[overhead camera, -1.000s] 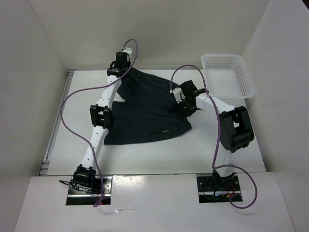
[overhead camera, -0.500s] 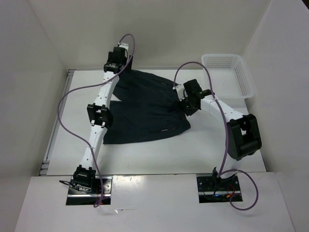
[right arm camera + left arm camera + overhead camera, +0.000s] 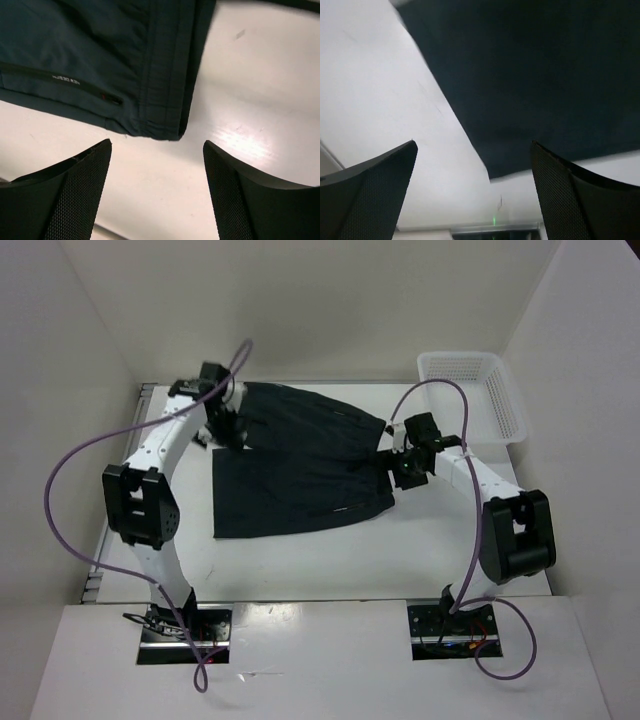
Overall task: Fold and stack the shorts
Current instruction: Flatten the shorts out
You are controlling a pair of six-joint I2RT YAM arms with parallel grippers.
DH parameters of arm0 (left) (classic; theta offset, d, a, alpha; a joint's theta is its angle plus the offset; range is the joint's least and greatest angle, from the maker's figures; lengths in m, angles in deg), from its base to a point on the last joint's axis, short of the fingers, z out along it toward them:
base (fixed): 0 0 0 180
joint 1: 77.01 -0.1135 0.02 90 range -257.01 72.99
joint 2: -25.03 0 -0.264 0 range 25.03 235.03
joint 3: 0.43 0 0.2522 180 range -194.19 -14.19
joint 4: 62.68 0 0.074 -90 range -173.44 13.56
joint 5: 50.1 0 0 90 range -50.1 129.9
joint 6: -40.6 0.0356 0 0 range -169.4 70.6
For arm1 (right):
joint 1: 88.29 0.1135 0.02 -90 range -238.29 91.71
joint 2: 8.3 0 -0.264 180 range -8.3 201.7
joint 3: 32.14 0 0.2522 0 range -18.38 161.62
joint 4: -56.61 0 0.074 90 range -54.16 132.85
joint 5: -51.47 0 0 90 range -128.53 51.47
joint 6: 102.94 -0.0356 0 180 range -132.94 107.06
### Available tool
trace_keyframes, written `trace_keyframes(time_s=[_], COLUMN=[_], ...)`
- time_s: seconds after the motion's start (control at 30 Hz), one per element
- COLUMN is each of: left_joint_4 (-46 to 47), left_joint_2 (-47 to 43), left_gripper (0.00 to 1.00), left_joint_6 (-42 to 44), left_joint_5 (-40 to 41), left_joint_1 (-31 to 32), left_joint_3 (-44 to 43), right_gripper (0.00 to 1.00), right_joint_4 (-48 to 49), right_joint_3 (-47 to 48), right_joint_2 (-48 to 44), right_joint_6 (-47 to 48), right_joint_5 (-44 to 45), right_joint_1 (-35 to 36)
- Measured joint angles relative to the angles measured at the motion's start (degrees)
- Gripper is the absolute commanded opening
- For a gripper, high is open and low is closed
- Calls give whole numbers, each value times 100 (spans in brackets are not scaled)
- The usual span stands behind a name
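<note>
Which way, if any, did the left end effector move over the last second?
Yes. The left end effector shifted left and down the top view, farther from the white basket; it's open over the left edge of the shorts.

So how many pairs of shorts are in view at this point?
1. The dark shorts lie spread on the table, between the left gripper and the right gripper. Fabric layers overlap, so another pair underneath cannot be excluded.

Matt dark cloth shorts (image 3: 300,470), glossy table (image 3: 330,562)
</note>
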Motion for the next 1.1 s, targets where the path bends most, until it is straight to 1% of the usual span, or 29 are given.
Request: trace_keyframes(time_s=[0.07, 0.17, 0.23, 0.37, 0.6, 0.63, 0.67, 0.7, 0.73, 0.77, 0.83, 0.87, 0.9, 0.93, 0.97, 1.0, 1.07, 1.1], left_joint_4=[-57, -136, -188, -247, -20, -4, 9, 26, 52, 79, 125, 138, 153, 162, 162, 74, -24, -46], left_joint_2=[-444, -634, -654, -678, -673, -669, -649, -627, -608, -573, -463, -385, -308, -195, -96, -7, 76, 105], left_gripper=[100, 100, 100, 100, 100, 98, 95, 89, 82, 67, 57, 52, 42, 36, 31, 18, 6, 2], left_joint_6=[7, 9, 9, 7, 7, 7, 7, 2, 4, -2, 13, 11, -2, 4, -4, 4, -11, -9], left_joint_5=[-101, -389, -533, -772, -780, -763, -754, -756, -758, -763, -831, -861, -881, -927, -949, -970, -1060, -1115], left_joint_1=[184, 402, 426, 352, -9, -57, -96, -114, -120, -122, -129, -129, -129, -129, -129, -129, -136, -140], left_joint_3=[1314, 2540, 3051, 3580, 3836, 3847, 3853, 3853, 3853, 3853, 3853, 3853, 3853, 3851, 3851, 3812, 3773, 3755], right_gripper=[77, 77, 76, 76, 73, 72, 70, 67, 59, 54, 42, 32, 29, 24, 23, 21, 16, 15], right_joint_4=[2, 24, 44, 162, 262, 282, 297, 317, 341, 365, 411, 444, 461, 468, 470, 459, 428, 409], right_joint_3=[-151, -328, -376, -409, -411, -413, -413, -407, -407, -402, -389, -387, -385, -385, -387, -387, -387, -385], right_joint_2=[26, 120, 245, 520, 802, 872, 929, 964, 968, 994, 1069, 1102, 1123, 1141, 1156, 1158, 1152, 1150], right_joint_6=[-234, -509, -636, -813, -1008, -1038, -1073, -1084, -1102, -1106, -1117, -1126, -1095, -1086, -1060, -1029, -890, -789], right_joint_5=[-136, -378, -470, -538, -592, -616, -654, -710, -726, -748, -809, -837, -850, -850, -866, -909, -1049, -1113], right_joint_1=[-129, -245, -275, -278, -278, -278, -278, -278, -278, -278, -278, -278, -278, -278, -278, -278, -278, -278])
